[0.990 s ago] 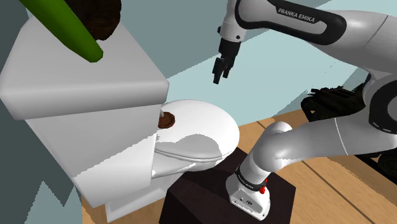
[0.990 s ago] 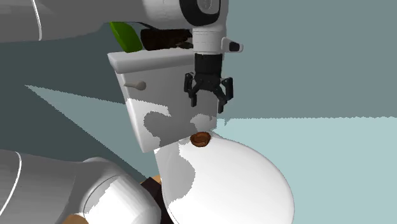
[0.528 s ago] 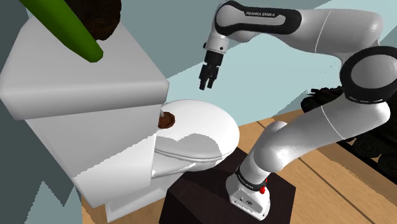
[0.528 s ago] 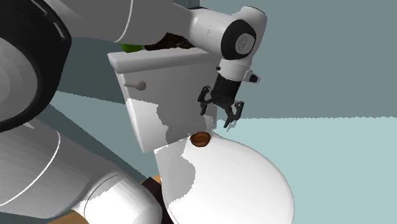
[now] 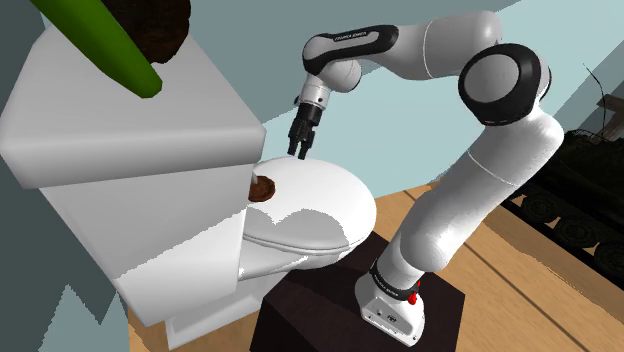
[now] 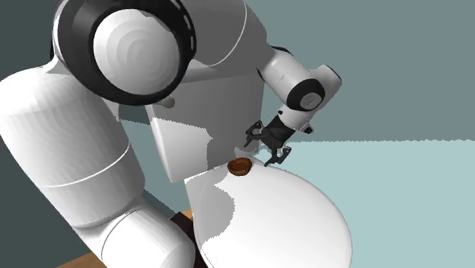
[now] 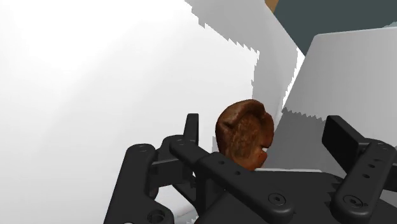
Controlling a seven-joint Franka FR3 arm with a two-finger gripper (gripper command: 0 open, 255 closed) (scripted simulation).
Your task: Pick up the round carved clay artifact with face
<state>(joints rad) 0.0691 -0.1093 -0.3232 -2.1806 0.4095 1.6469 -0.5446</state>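
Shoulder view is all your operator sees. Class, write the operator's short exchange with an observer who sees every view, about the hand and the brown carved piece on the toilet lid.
Operator: Is the hand open or shut?
Observer: Open. The wrist view shows its fingers standing apart, touching nothing.
Operator: Is it directly over the brown carved artifact?
Observer: No. In the second exterior view it hangs to that view's right of the artifact, with a gap between them.
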